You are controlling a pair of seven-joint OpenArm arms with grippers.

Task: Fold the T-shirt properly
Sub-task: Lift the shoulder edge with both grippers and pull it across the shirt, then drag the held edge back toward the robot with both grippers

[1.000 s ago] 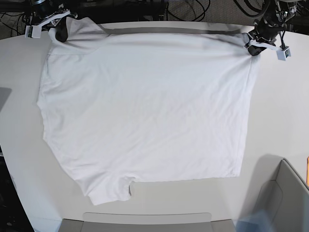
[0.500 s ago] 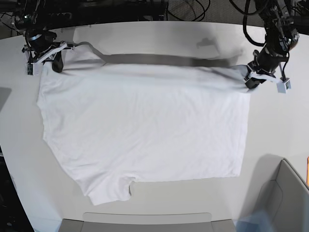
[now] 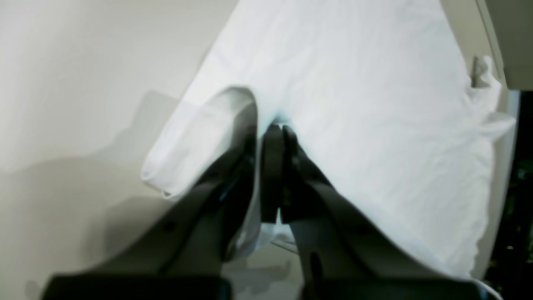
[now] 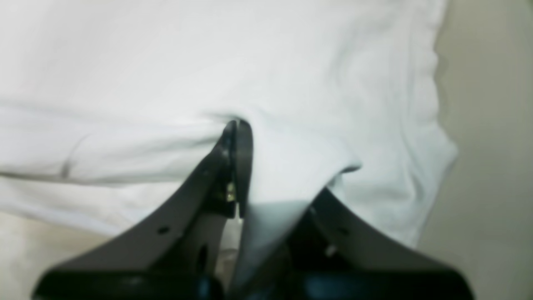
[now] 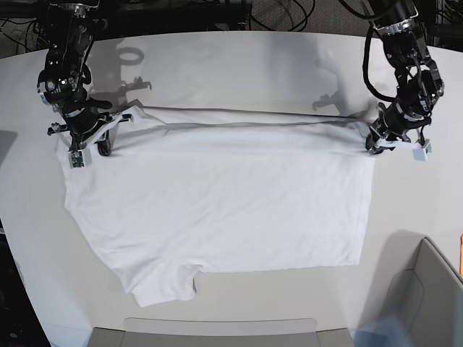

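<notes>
The white T-shirt [image 5: 217, 210] lies flat on the pale grey table [image 5: 231, 65], one sleeve at the near left. Its far edge is lifted and stretched in a line between my two grippers. My left gripper [image 5: 377, 143], at the right of the base view, is shut on the shirt's far right corner. In the left wrist view the gripper [image 3: 277, 130] pinches a fold of the shirt [image 3: 354, 91]. My right gripper [image 5: 101, 142], at the left of the base view, is shut on the far left corner. In the right wrist view the gripper [image 4: 239, 125] pinches the shirt [image 4: 166, 54].
A grey open box [image 5: 427, 296] stands at the near right corner. A flat grey tray edge [image 5: 217, 327] lies along the table's near edge. Dark cables [image 5: 289, 14] run behind the table. A small orange thing [image 5: 460, 253] shows at the right edge.
Both grippers have moved from the table's far edge toward the near side, carrying the shirt's far edge with them. More bare table now shows behind the shirt.
</notes>
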